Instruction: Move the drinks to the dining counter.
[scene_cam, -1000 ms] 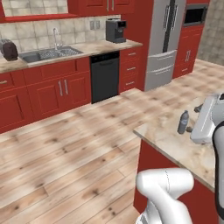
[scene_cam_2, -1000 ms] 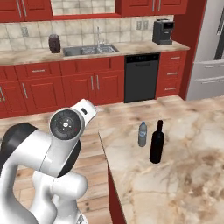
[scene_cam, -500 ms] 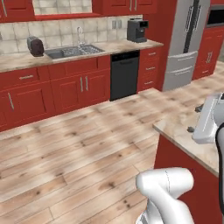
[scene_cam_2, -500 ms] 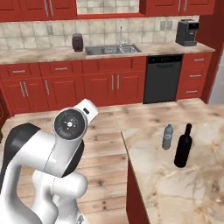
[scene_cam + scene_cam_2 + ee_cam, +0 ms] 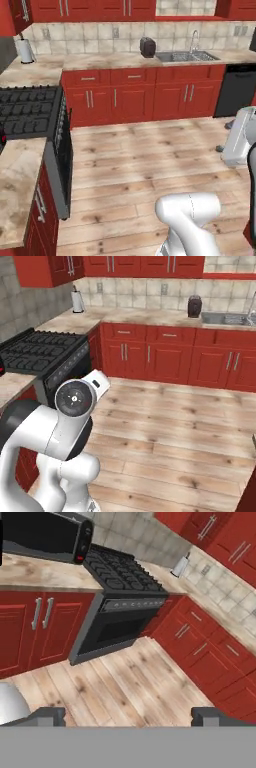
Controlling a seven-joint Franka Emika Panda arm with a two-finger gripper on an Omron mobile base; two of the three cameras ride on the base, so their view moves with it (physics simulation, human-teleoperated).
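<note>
So the gripper (image 5: 128,716) is spread wide with nothing between its tips, just hanging over bare wooden floor (image 5: 125,682). No drinks or dining counter anywhere in these shots, so I can't tell where they are.

Closest thing past the floor is a black gas stove (image 5: 117,602) with its oven door facing the room, boxed in by red cabinets (image 5: 30,624). From the hand view, a black microwave (image 5: 45,534) sits on the marbled counter (image 5: 35,572) right beside the stove.

Further back, the counter turns a corner and runs along the tiled wall. A paper towel roll (image 5: 23,50) stands upright near that corner. Along the same wall there's a dark toaster (image 5: 147,47), then a steel sink (image 5: 186,56) with its faucet just beside it. A black dishwasher (image 5: 239,90) sits under the counter at the far end.
</note>
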